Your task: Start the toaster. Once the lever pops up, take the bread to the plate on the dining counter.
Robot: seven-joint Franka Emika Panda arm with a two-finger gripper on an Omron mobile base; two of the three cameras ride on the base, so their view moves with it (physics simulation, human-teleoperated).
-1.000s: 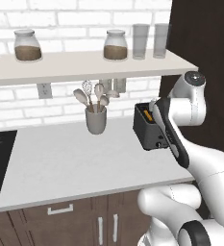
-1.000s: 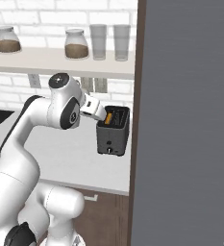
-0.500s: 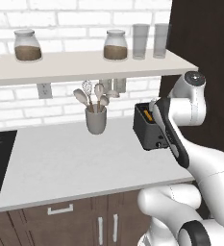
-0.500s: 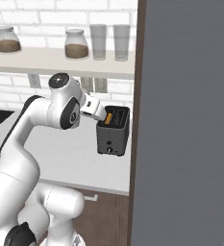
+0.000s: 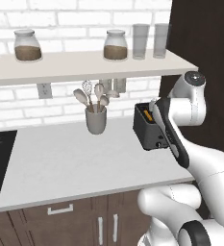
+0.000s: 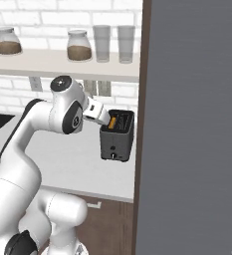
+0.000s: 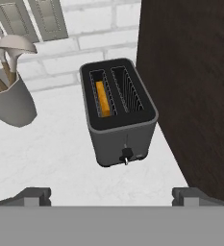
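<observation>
At the left of the hand view, one smooth grey utensil cup (image 7: 10, 103) holds pale spoons on the matte white tabletop (image 7: 51, 158). At centre stands one boxy dark toaster (image 7: 119, 113), two slots, bread (image 7: 102, 98) in the left one. Low in frame, the tool (image 7: 111, 196) is spread wide, holding nothing.

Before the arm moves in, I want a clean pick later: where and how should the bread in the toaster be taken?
Grip the bread by its top edge, coming straight down from above. It stands upright in one slot of the toaster, with the slot walls covering its flat faces. The open gripper should close across its thin width.
</observation>
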